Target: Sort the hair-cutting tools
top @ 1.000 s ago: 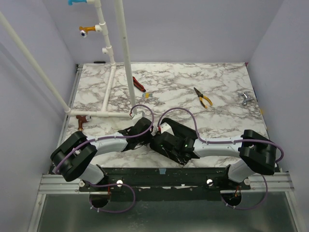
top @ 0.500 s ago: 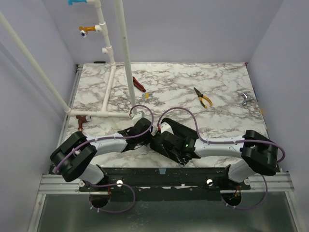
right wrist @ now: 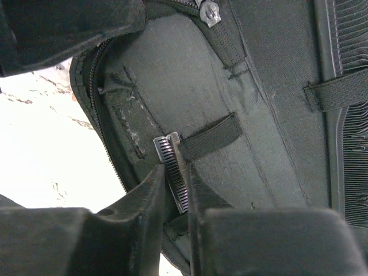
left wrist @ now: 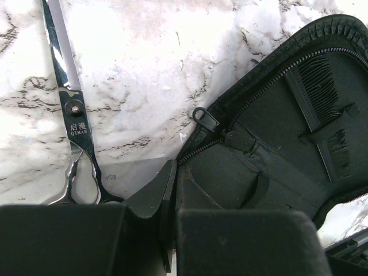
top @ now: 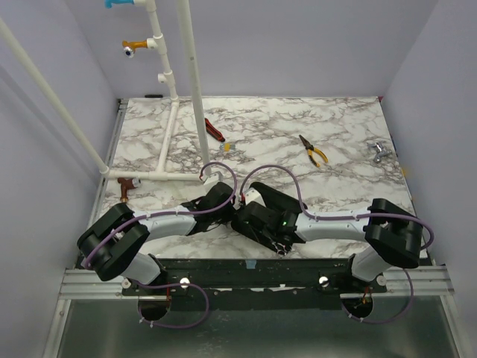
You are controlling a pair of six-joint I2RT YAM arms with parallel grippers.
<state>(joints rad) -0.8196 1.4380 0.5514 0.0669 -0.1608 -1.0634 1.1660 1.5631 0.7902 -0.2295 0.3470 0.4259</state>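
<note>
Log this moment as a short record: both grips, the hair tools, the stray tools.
left gripper: apparently pinched on the rim of the open black case
right gripper: shut on the thinning scissors, its end at an elastic strap inside the case
scissors: one pair flat on the table beside the case, not held
pliers: far out on the table, away from both arms
red-handled tool: far side, near the white pipe

Both my arms lie low and folded inward, the left arm [top: 168, 221] and right arm [top: 335, 222] reaching toward each other so the wrists nearly meet at the middle. My left gripper [left wrist: 174, 172] is pinched on the case [left wrist: 270, 144] rim. My right gripper [right wrist: 175, 178] is nipped onto the thinning scissors.
</note>
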